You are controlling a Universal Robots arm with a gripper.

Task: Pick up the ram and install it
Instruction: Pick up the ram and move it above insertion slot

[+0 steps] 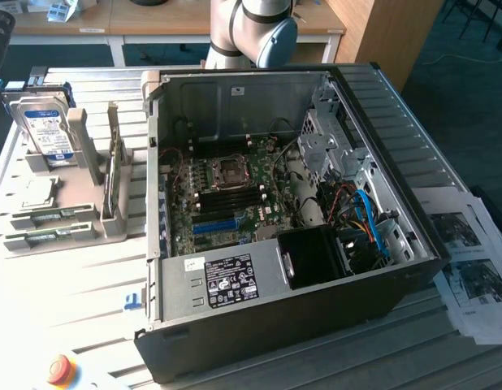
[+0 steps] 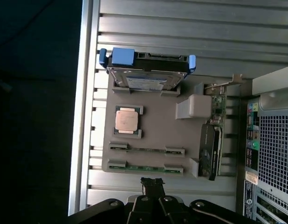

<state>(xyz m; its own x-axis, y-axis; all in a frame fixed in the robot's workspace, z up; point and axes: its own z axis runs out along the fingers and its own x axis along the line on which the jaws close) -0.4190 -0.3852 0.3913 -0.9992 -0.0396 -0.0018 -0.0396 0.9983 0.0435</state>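
One open computer case (image 1: 275, 187) takes the tabletop's (image 1: 80, 276) right side in the exterior view. Left of it, the grey tray (image 2: 158, 126) holds the ram (image 2: 145, 167) beside a second stick (image 2: 146, 149), neither lifted. Your hand (image 2: 153, 185) hangs near them, and you cannot tell whether it is apart or together, so pickup and install both remain.

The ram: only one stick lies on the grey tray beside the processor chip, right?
No, two sticks lie on the grey tray: one ram stick next to the processor chip and a second stick beside it, as the wrist view shows.
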